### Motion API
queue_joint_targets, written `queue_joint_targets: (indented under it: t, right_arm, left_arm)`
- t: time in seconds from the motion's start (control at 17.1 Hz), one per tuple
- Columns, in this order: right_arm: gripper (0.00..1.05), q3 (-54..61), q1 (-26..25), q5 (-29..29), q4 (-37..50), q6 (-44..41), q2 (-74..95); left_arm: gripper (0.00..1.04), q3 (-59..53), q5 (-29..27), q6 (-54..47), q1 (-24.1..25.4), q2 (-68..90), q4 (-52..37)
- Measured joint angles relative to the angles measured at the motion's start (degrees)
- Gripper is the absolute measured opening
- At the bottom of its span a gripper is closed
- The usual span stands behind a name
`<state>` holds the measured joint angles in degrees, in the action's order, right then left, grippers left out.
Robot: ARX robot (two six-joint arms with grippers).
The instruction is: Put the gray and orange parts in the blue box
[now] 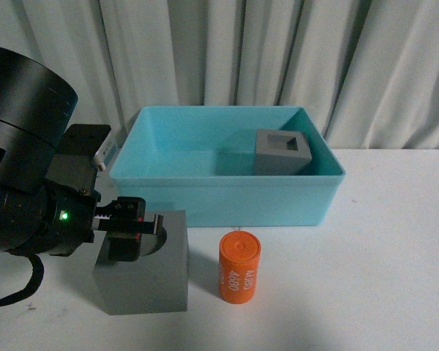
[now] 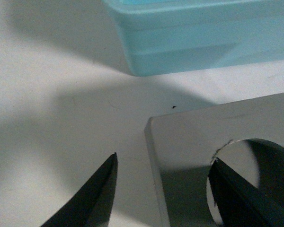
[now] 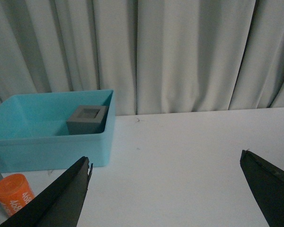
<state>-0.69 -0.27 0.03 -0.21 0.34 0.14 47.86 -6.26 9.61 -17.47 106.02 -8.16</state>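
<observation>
Straddling wall of round-recess gray cube (image 1: pixel 150 281) with left gripper (image 1: pixel 132 241), jaws spread. Right gripper (image 3: pixel 165 158) spread too. Orange cylinder (image 1: pixel 238 266) beside; rectangular-recess cube (image 1: pixel 282 151) in blue box (image 1: pixel 227 197).

**Black arms, dark wedge fingers**

Matte black throughout the left arm (image 1: pixel 29 190): broad cylindrical housing (image 1: pixel 18 95) above boxy blocks, one small green light (image 1: pixel 64 216), a looping black cable (image 1: pixel 25 289), a small white piece (image 1: pixel 102 155) at the wrist. On the left gripper (image 1: pixel 130 248), black body with tiny red marks. Of the right gripper (image 3: pixel 165 157), just two dark, smooth, wedge-shaped fingers (image 3: pixel 61 198) in sight.
</observation>
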Motion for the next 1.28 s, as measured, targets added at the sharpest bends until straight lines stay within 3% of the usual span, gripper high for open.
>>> queue_joint_targets:
  t: [0.23,0.52,0.76,0.82,0.93,1.28]
  right_arm:
    - [0.98,0.0,0.0,0.0,0.0,0.0,0.0]
    - [0.98,0.0,0.0,0.0,0.0,0.0,0.0]
    - [0.98,0.0,0.0,0.0,0.0,0.0,0.0]
    - [0.98,0.0,0.0,0.0,0.0,0.0,0.0]
    - [0.98,0.0,0.0,0.0,0.0,0.0,0.0]
    - [0.98,0.0,0.0,0.0,0.0,0.0,0.0]
  left_arm:
    - [0.24,-0.9,1.4,-0.2,-0.5,-1.2,0.7]
    - [0.22,-2.2,3.9,2.3,1.4,-12.3,10.4]
    - [0.21,8.8,5.2,3.5,1.6,-22.2,11.4]
    - [0.21,15.8,4.4,2.3,0.6,-19.0,9.1]
    - [0.21,31.7,-1.6,-6.9,-1.0,2.3,4.8]
    - [0.21,39.0,-5.0,-14.2,1.0,15.7,4.3]
